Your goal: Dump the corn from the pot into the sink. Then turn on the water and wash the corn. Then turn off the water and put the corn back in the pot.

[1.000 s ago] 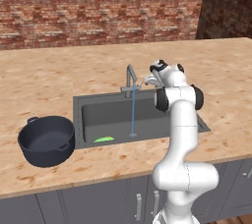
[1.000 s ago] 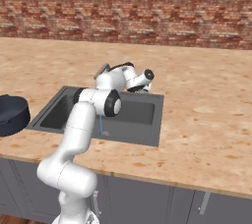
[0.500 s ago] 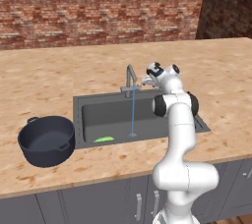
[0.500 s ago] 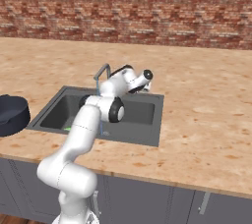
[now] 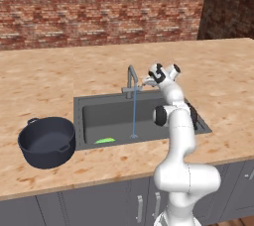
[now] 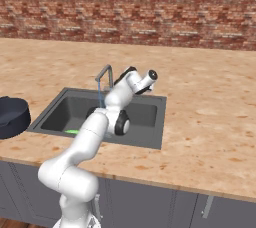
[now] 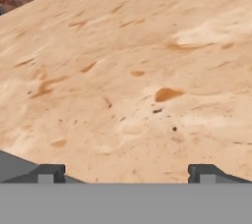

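Note:
The corn (image 5: 104,141) lies green on the floor of the sink (image 5: 149,100), near its front left; it also shows as the corn (image 6: 72,132) in the sink (image 6: 155,122). A thin stream of water (image 5: 134,116) runs from the faucet (image 5: 131,78) into the basin. The dark pot (image 5: 47,141) stands on the counter left of the sink, and the pot (image 6: 11,117) sits at the left edge of the right base view. My gripper (image 5: 148,80) hovers just right of the faucet (image 6: 105,74). In the hand view the gripper (image 7: 126,173) is open, its fingertips (image 7: 49,171) wide apart over bare counter.
A wood-patterned counter (image 5: 59,81) surrounds the sink, backed by a brick wall (image 5: 99,7). My own forearm (image 5: 173,121) hangs over the sink's right half. A corner of the sink rim (image 7: 12,166) shows at the lower left of the hand view.
My arm has folded, with its elbow dropping lower over the sink, while the hand stays beside the faucet. Water runs throughout; the corn and pot have not moved.

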Robot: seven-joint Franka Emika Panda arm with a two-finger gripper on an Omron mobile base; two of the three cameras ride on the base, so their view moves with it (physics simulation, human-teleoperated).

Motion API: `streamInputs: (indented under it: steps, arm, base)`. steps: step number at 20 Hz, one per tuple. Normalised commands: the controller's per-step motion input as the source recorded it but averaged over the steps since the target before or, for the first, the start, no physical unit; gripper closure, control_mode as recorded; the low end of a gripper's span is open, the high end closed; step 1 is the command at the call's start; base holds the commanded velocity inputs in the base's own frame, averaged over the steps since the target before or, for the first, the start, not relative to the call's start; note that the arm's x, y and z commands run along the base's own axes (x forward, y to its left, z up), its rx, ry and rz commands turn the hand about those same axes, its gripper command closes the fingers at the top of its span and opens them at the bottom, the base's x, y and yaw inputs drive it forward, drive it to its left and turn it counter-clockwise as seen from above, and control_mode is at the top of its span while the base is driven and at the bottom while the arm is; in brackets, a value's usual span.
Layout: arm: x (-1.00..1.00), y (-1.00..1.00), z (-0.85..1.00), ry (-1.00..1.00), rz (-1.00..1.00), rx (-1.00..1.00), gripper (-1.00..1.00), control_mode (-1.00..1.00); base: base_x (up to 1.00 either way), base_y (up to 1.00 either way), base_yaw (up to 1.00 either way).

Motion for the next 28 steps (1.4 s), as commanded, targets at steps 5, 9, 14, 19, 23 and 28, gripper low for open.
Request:
streamInputs:
  steps: [5, 9, 14, 19, 23, 28]
  arm:
    - [0.00, 0.73, 0.00, 0.00, 0.04, 0.00, -1.00, -1.00]
    - [0.00, 0.94, 0.09, 0.00, 0.05, 0.00, -1.00, -1.00]
    - [0.00, 0.99, 0.14, 0.00, 0.04, 0.00, -1.00, -1.00]
    - [0.03, 0.98, 0.23, 0.00, 0.03, 0.00, -1.00, -1.00]
    - [-0.02, 0.53, 0.31, -0.01, 0.01, 0.00, -1.00, -1.00]
    - [-0.63, -0.18, 0.86, -0.04, -0.03, 0.00, -1.00, -1.00]
  base:
    - [0.00, 0.00, 0.00]
    - [0.00, 0.00, 0.00]
    - [0.00, 0.00, 0.00]
    - [0.00, 0.00, 0.00]
    - [0.00, 0.00, 0.00]
    - [0.00, 0.00, 0.00]
